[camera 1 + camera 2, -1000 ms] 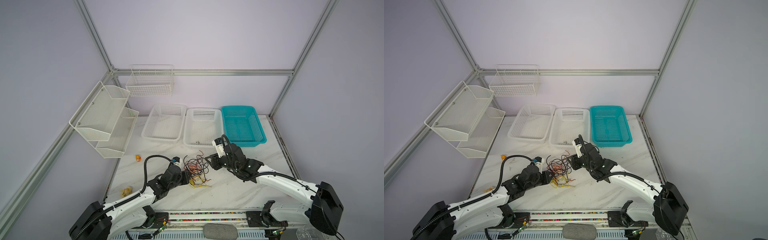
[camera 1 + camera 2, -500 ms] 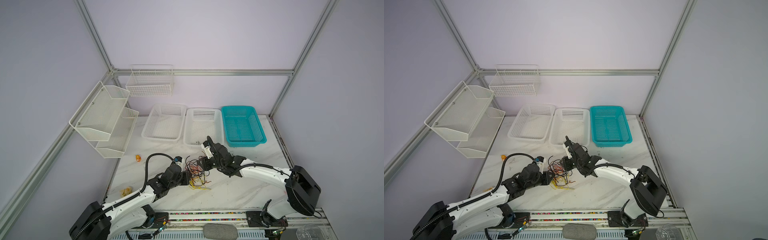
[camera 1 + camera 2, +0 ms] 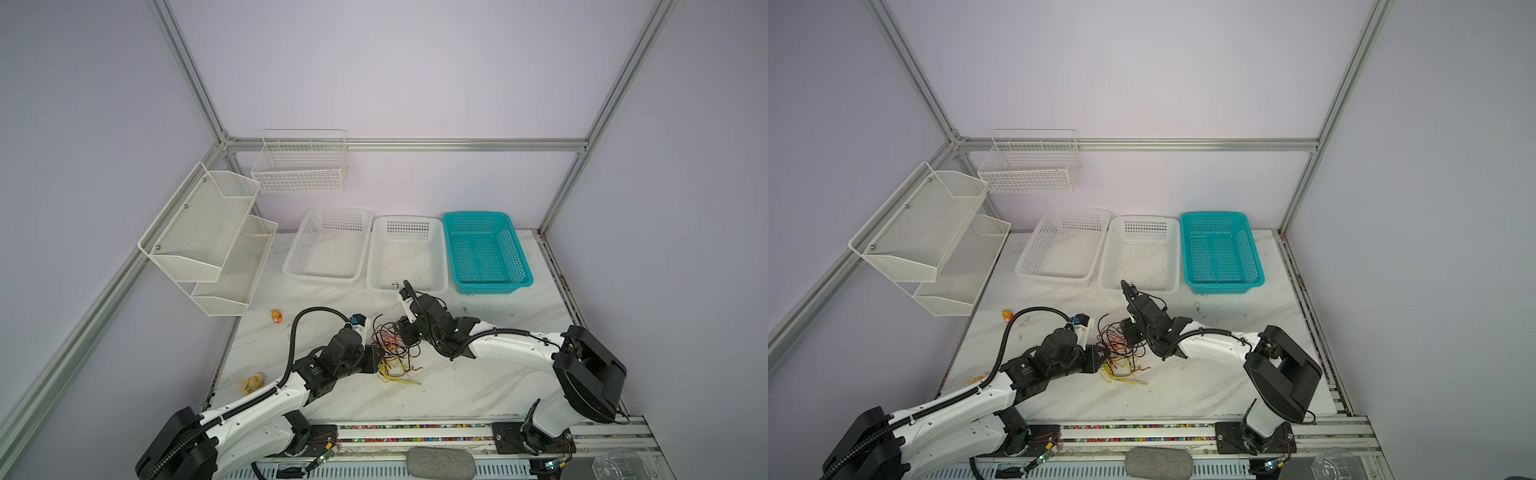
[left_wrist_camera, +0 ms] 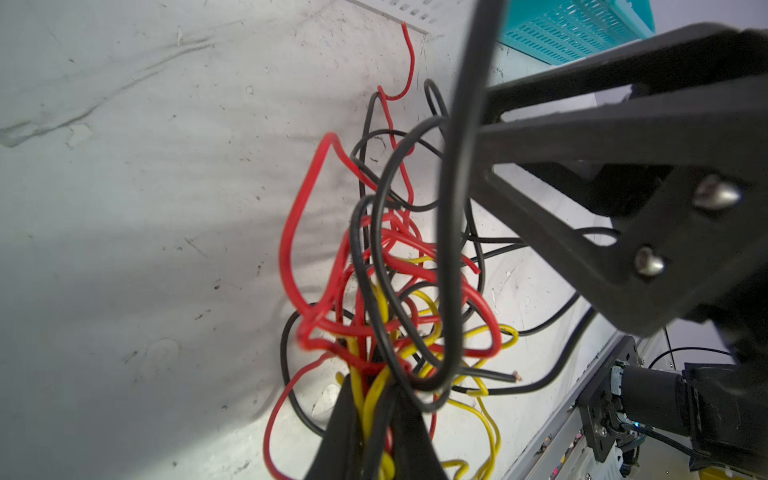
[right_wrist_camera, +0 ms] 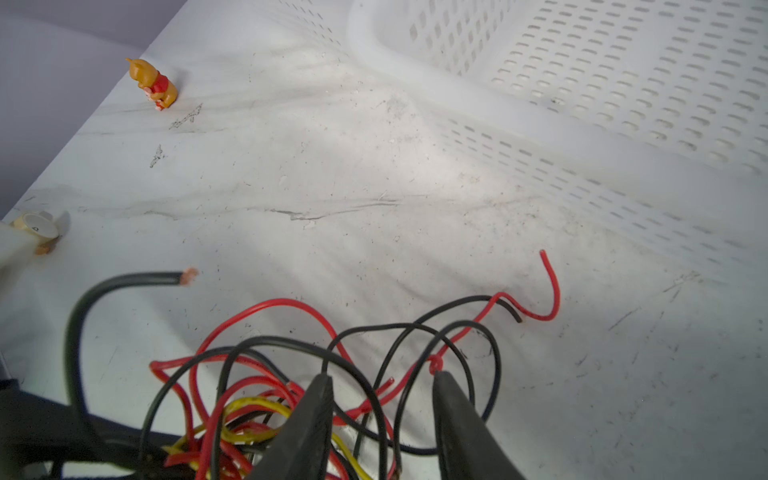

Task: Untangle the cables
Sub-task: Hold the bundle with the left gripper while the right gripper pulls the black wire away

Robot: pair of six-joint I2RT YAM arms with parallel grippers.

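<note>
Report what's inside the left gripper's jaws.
The left gripper is shut on the cables: yellow, red and black strands run between its fingers. Where they end behind the fingers is covered.

Our left arm point(image 3: 257, 409), white-shelled with black joints and a ribbed black hose, lies low and reaches in from the near left corner toward the middle. Its black parallel left gripper point(image 3: 376, 360) is pinched tight on a bunch of thin yellow, red and black cables point(image 4: 374, 332). Our right arm point(image 3: 511, 351), of the same white and black build, stretches in from the near right, forearm slanting toward the middle. Its black right gripper point(image 5: 382, 376) has its jaws parted, with cables running loose between the fingers point(image 5: 311, 424).
</note>
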